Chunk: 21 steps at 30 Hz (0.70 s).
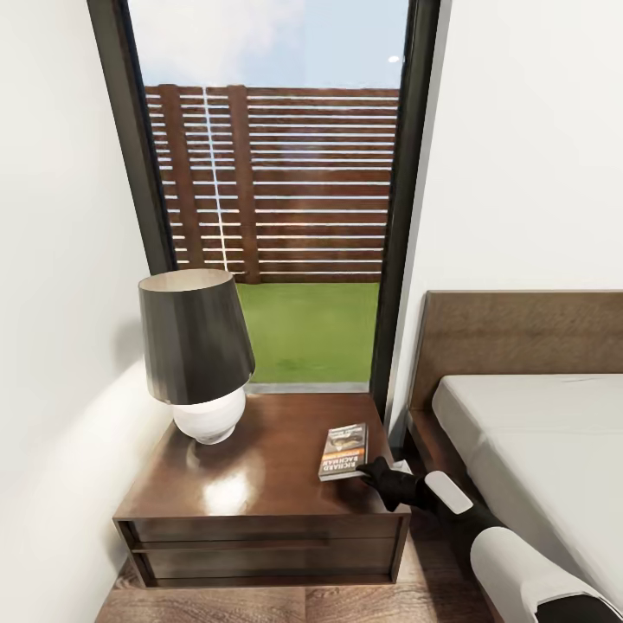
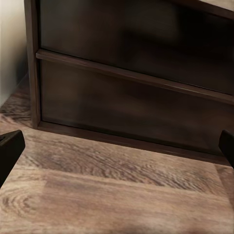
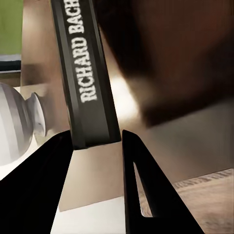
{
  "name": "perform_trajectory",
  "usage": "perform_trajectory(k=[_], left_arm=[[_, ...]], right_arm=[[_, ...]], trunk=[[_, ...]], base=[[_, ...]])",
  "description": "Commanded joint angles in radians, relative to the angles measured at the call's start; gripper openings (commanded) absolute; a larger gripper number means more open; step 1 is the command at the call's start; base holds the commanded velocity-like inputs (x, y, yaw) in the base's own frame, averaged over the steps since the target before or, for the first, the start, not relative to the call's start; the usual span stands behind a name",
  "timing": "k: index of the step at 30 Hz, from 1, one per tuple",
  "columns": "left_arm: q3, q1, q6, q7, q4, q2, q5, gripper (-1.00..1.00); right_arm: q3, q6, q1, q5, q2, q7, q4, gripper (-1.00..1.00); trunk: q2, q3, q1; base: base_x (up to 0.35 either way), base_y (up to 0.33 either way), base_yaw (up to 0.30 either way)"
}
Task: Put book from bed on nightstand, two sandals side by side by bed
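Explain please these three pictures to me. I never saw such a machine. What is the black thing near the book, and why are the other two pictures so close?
It is a simulated two-armed robot. The head camera looks down on a nightstand beside a bed. On it stand a lamp and the book. The black thing is the right gripper, its fingers at the book's edge. The other pictures come from wrist cameras. The right one looks along its fingers either side of the book's spine. The left one faces the drawer front and floor, its fingertips wide apart.

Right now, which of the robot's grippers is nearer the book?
Right. The right gripper is at the book on the nightstand; the left gripper is low, facing the nightstand's front.
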Motion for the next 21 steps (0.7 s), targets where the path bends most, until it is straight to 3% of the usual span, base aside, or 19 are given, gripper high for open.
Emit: perform_trajectory(k=[1,21], left_arm=[[0.0,0.0,0.001,-0.01,0.0,0.0,0.01,1.0],[0.001,0.0,0.001,-0.009,0.002,0.0,0.009,1.0]], right_arm=[[0.005,0.001,-0.001,-0.003,-0.001,-0.005,-0.001,-1.0],[0.005,0.001,-0.001,-0.018,0.0,-0.042,-0.003,-1.0]], trunk=[[0.0,-0.001,0.0],[0.0,-0.001,0.0]], base=[[0.0,0.0,0.0],[0.0,0.0,0.0]])
